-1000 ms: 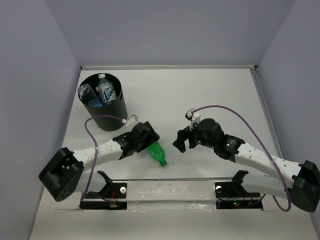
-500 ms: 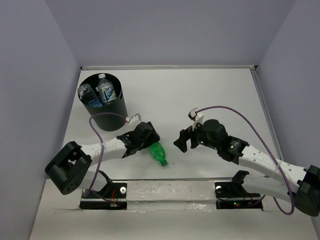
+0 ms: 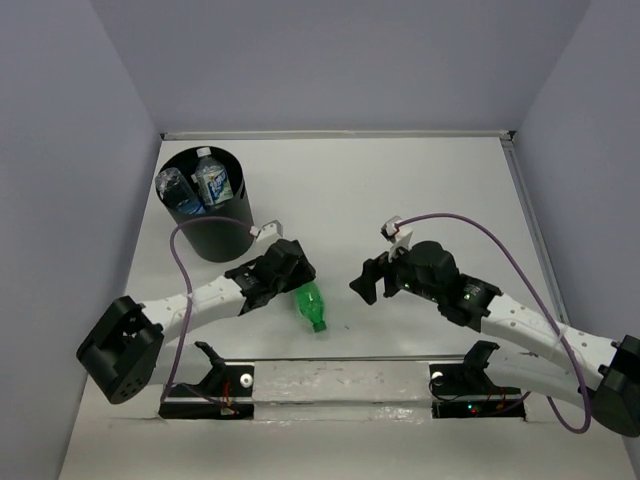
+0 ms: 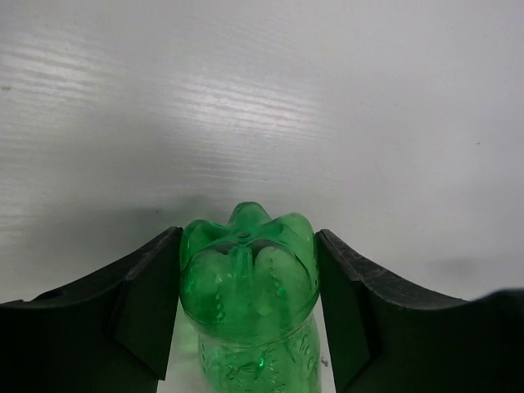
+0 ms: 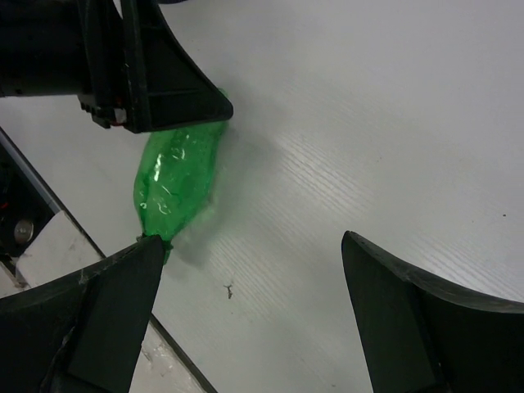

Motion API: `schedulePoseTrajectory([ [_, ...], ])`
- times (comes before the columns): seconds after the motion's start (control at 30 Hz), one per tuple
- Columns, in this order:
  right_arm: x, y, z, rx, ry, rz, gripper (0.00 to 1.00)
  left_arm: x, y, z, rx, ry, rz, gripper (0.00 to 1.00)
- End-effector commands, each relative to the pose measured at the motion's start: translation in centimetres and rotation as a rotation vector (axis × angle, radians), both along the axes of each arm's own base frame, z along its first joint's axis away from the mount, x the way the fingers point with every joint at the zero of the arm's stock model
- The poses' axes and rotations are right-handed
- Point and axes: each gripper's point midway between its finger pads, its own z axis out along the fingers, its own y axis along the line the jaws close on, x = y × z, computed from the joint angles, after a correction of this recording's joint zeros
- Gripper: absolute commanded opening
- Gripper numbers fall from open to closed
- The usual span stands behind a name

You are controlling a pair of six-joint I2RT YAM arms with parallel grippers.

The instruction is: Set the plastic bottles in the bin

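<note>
Green bottle (image 3: pixel 311 306) lies on the surface (image 3: pixel 400 180), clamped in left end effector (image 4: pixel 248 246); right end effector (image 5: pixel 252 246) gapes alongside; black bin (image 3: pixel 222 238) beyond holds two clear bottles (image 3: pixel 212 180).

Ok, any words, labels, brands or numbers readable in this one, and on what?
Nothing here can be read.
Blue-and-white label on the clear bottle in the black bin: print too small and blurred.
On the second clear bottle in the bin: nothing legible.
On the green bottle: no label or print shows.
</note>
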Motion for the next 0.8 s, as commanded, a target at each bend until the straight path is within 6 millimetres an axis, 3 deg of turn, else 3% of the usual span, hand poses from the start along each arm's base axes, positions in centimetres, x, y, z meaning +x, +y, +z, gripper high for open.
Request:
schedulePoseTrajectory([
  [0.0, 1.0, -0.6, 1.8, 0.064, -0.075, -0.063, 0.94, 3.0, 1.4, 11.3, 0.031, -0.255, 0.052, 0.29],
  [0.03, 1.3, -0.9, 2.0, 0.062, -0.084, -0.085, 0.94, 3.0, 1.5, 13.2, 0.007, -0.278, 0.055, 0.29],
  [0.1, 1.3, -1.1, 1.8, 0.064, -0.084, -0.09, 0.94, 3.5, 3.5, 18.3, 0.033, -0.403, 0.098, 0.29],
  [0.13, 1.3, -1.0, 1.8, 0.067, -0.086, -0.092, 0.94, 3.7, 4.3, 22.0, 0.03, -0.464, 0.123, 0.29],
  [0.17, 1.6, -0.9, 2.4, 0.087, -0.103, -0.095, 0.94, 4.0, 6.1, 24.3, 0.07, -0.52, 0.193, 0.29],
  [0.2, 1.6, -0.9, 2.5, 0.09, -0.106, -0.102, 0.94, 4.1, 7.7, 28.2, 0.089, -0.591, 0.229, 0.29],
  [0.3, 1.6, -1.1, 2.7, 0.096, -0.111, -0.105, 0.94, 4.6, 11.5, 32.9, 0.179, -0.673, 0.364, 0.29],
  [0.33, 1.5, -1.1, 3.1, 0.106, -0.12, -0.102, 0.94, 4.7, 14.0, 35.5, 0.238, -0.714, 0.449, 0.29],
  [0.37, 1.4, -1.2, 3.2, 0.113, -0.122, -0.101, 0.94, 4.8, 14.1, 36.3, 0.254, -0.729, 0.442, 0.29],
  [0.47, 1.0, -1.3, 4.0, 0.138, -0.135, -0.09, 0.94, 5.9, 20.1, 38.5, 0.417, -0.759, 0.659, 0.29],
  [0.6, 0.6, -1.4, 4.2, 0.157, -0.139, -0.081, 0.94, 7.8, 24.8, 39.5, 0.509, -0.76, 0.832, 0.3],
  [0.63, 0.5, -1.4, 4.3, 0.162, -0.14, -0.08, 0.94, 9.1, 24.9, 39.1, 0.534, -0.747, 0.839, 0.3],
  [0.77, 0.1, -1.4, 4.3, 0.18, -0.149, -0.065, 0.94, 11.2, 26.1, 40.3, 0.604, -0.742, 0.919, 0.3],
])
